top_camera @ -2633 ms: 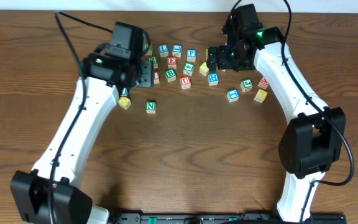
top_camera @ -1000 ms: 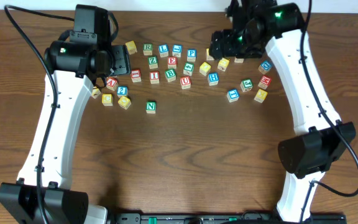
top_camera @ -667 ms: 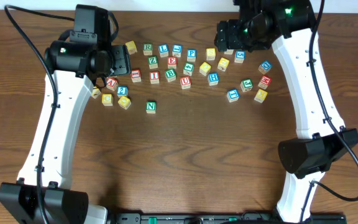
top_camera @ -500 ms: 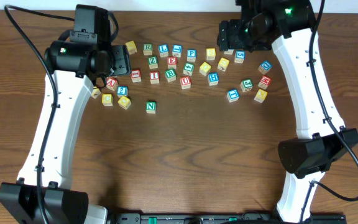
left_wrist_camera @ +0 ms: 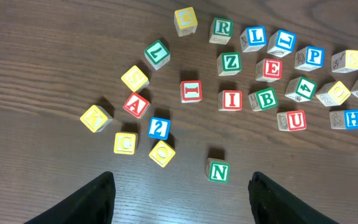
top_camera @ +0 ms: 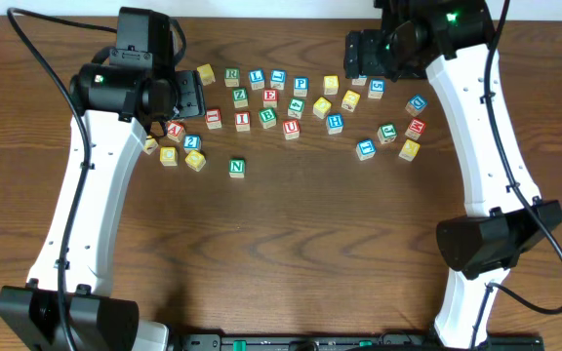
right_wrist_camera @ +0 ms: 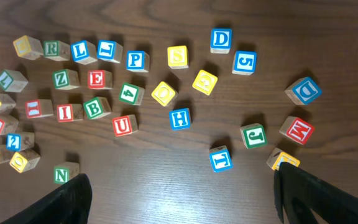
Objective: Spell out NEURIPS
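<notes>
Lettered wooden blocks lie scattered across the far half of the table. The green N (top_camera: 237, 167) sits alone in front of them and shows in the left wrist view (left_wrist_camera: 218, 170) and the right wrist view (right_wrist_camera: 62, 174). Red E (top_camera: 270, 96), red U (top_camera: 292, 128), green R (top_camera: 232, 74), red I (top_camera: 243, 120), blue P (top_camera: 301, 85) and yellow S (top_camera: 331, 85) lie in the cluster. My left gripper (left_wrist_camera: 182, 205) is open and empty, high above the left blocks. My right gripper (right_wrist_camera: 188, 205) is open and empty, high above the right blocks.
Other blocks lie around: yellow and red ones at the left (top_camera: 169, 154), blue H (top_camera: 335, 122), green J (top_camera: 387, 131), red M (top_camera: 416, 127), blue D (top_camera: 416, 102). Bare wood (top_camera: 291, 244) fills the near half of the table.
My right arm has drawn back a little toward the far edge. My left arm has held still over the last second. No block has moved.
</notes>
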